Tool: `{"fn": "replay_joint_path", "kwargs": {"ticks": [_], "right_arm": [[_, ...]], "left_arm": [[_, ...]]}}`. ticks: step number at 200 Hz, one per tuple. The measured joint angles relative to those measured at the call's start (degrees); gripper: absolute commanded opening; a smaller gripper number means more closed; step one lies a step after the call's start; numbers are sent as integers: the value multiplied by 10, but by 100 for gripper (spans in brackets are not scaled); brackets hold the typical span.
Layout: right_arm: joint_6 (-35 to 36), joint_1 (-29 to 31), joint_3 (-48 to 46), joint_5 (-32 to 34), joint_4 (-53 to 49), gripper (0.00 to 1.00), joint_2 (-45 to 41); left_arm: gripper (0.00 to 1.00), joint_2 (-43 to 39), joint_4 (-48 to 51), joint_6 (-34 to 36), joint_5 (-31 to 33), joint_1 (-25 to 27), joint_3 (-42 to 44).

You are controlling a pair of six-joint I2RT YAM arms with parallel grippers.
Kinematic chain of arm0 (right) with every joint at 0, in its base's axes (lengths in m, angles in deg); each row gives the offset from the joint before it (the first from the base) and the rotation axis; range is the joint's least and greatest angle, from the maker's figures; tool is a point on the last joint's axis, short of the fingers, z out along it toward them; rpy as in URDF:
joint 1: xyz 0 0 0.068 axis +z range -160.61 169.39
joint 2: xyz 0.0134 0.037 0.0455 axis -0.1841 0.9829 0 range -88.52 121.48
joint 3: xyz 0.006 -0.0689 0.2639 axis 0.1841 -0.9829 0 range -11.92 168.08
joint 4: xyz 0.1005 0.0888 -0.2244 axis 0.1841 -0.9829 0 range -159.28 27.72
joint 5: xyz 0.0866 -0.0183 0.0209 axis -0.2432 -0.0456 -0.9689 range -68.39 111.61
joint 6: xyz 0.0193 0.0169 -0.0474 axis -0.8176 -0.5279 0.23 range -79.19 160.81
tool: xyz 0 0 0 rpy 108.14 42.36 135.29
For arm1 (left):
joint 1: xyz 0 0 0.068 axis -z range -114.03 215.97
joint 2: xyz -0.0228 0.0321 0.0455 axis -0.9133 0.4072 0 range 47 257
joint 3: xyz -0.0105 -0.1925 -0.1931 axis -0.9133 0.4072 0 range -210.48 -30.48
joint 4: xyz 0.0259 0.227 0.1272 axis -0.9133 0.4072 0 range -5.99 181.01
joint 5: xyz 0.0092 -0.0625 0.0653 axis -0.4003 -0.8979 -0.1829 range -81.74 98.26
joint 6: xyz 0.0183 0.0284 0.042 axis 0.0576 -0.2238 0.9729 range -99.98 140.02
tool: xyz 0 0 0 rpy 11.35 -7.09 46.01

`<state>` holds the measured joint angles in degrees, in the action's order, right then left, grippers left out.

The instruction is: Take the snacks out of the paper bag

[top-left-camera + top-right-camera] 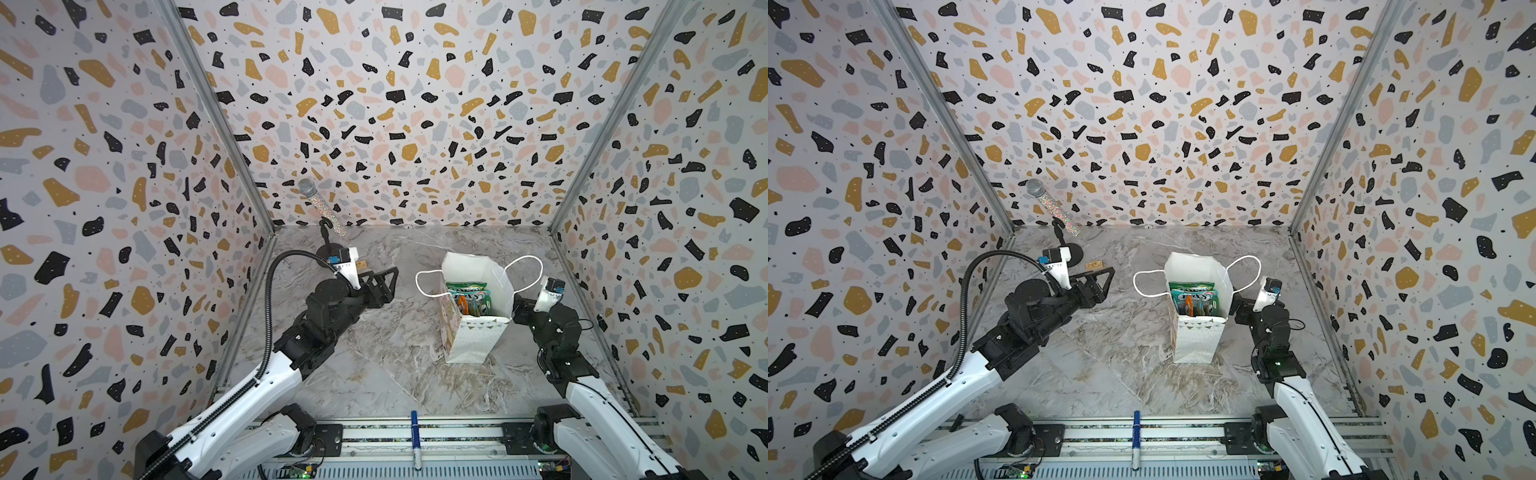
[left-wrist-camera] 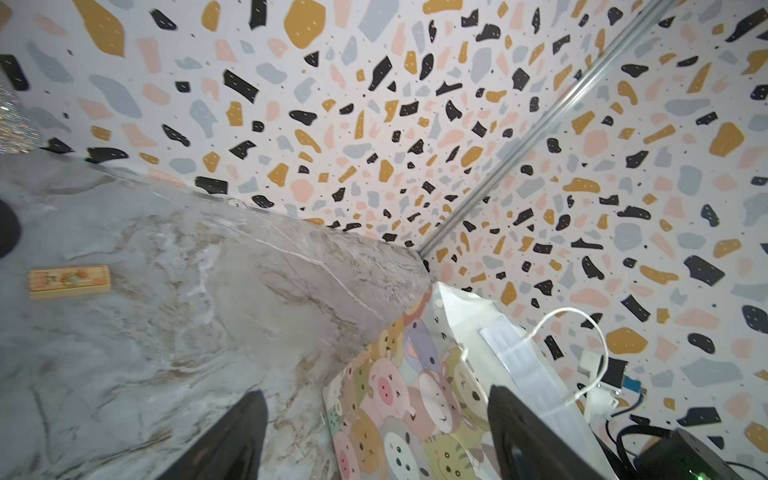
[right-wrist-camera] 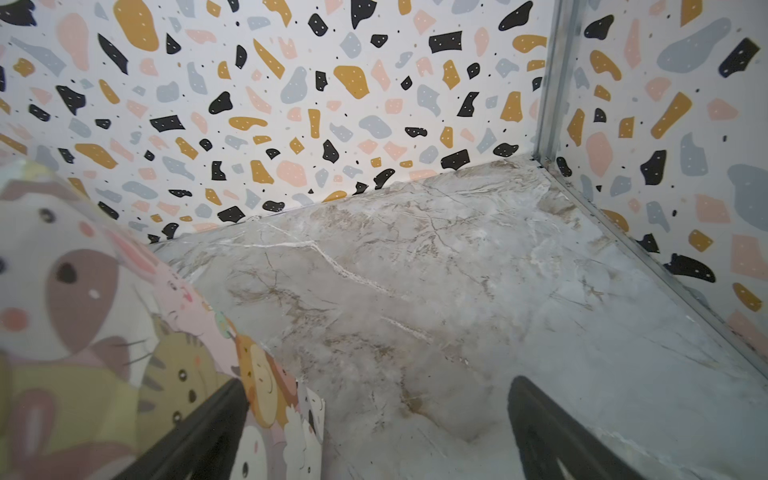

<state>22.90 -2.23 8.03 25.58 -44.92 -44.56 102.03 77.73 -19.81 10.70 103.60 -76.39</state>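
Observation:
The paper bag [image 1: 473, 332] stands upright right of the table's middle, its mouth open and its white cord handles splayed to both sides. Gold triangles mark its near face. Its wide sides [image 2: 399, 395] carry cartoon animals. The snacks [image 1: 468, 296] stand packed inside, green, teal and orange packets showing at the mouth [image 1: 1194, 297]. My left gripper [image 1: 392, 284] hovers left of the bag, open and empty, and points at its side [image 2: 378, 436]. My right gripper [image 3: 374, 436] is open at the bag's right side [image 3: 83, 332], well above the table.
A glittery microphone on a black stand [image 1: 322, 208] is at the back left. A small tan wooden block [image 1: 360, 263] lies near it, behind my left gripper. A blue marker [image 1: 415, 440] rests on the front rail. Patterned walls close in three sides.

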Motion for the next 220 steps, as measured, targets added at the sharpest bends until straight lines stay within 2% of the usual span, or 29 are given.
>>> {"fn": "replay_joint_path", "kwargs": {"ticks": [27, 77, 127, 138, 157, 168, 191, 220], "right_arm": [[-1, 0, 0, -20, -19, 99, -5], [0, 0, 3, -38, -42, 99, -4], [3, 0, 15, -51, -46, 99, 11], [4, 0, 17, -54, -47, 99, 16], [5, 0, 19, -58, -47, 99, 21], [5, 0, 19, -58, -48, 99, 23], [6, 0, 19, -56, -50, 99, 27], [7, 0, 19, -41, -56, 99, 33]], "left_arm": [[79, 46, -21, -19, -20, 33, -8], [67, 106, -72, -43, -39, 59, -33], [45, 150, -112, -61, -49, 59, -55], [44, 160, -120, -64, -50, 59, -58], [30, 169, -123, -68, -52, 59, -60], [18, 172, -126, -72, -52, 59, -60], [0, 176, -130, -75, -54, 59, -63], [0, 177, -129, -72, -54, 59, -69]]}}
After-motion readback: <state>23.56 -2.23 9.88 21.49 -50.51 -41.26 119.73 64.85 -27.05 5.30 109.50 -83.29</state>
